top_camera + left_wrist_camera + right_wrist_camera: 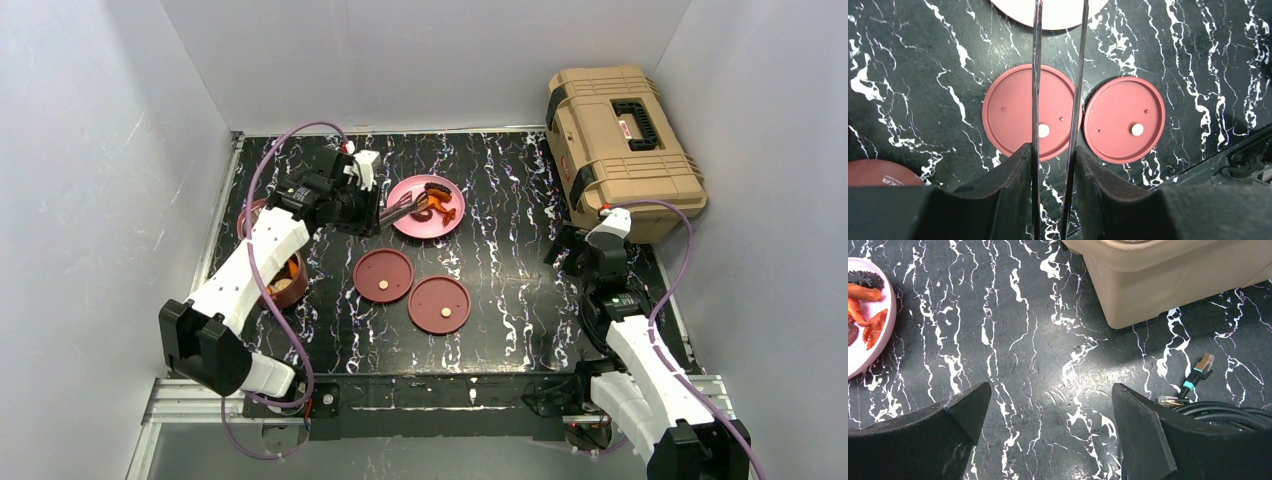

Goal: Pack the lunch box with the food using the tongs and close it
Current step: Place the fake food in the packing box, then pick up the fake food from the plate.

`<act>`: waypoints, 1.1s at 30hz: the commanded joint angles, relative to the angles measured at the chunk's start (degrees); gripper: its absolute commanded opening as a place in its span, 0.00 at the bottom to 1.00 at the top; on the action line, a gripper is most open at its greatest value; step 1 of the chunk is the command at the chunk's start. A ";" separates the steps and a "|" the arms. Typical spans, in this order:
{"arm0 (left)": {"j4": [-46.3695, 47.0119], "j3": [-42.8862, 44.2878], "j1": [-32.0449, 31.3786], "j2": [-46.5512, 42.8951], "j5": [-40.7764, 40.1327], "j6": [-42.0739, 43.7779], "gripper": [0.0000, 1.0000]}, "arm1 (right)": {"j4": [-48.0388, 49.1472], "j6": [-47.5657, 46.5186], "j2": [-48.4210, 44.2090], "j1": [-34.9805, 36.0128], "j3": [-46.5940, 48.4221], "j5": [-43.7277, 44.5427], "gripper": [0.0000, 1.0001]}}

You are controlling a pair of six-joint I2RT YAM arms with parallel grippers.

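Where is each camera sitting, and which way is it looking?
Top: high behind the robot, looking down on the table; both arms show, left arm and right arm.
Left wrist: on the left arm, looking along the tongs at two lids; the left end effector shows, squeezing the tongs.
Right wrist: on the right arm, looking down at table, toolbox and plate with food; the open right end effector shows.
Shared: top and left wrist both see the lids; all three see the plate.
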 commanded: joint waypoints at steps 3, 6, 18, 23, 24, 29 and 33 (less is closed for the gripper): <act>0.62 -3.49 -1.22 -1.81 -5.68 -7.99 0.33 | 1.45 -0.53 0.49 -0.07 0.96 0.91 1.00; 1.85 -5.24 -1.58 -1.73 -6.21 -11.69 0.34 | 1.73 -0.47 0.67 -0.07 0.87 0.55 1.00; 6.56 -7.28 -1.94 0.61 -5.88 -16.86 0.34 | 1.66 -0.37 0.43 -0.07 0.80 0.11 1.00; 6.61 -6.21 -1.94 3.24 -5.51 -16.89 0.34 | 1.68 -0.20 0.43 -0.07 0.80 -0.09 1.00; 6.61 -5.99 -1.94 3.67 -5.50 -16.93 0.34 | 1.64 -0.22 0.43 -0.07 0.80 -0.18 1.00; 6.87 -5.11 -2.11 5.47 -5.15 -17.02 0.32 | 1.74 -0.10 0.49 -0.07 0.78 -0.42 1.00; 6.94 -4.54 -2.21 6.61 -5.29 -16.76 0.29 | 1.71 -0.12 0.60 -0.07 0.80 -0.51 1.00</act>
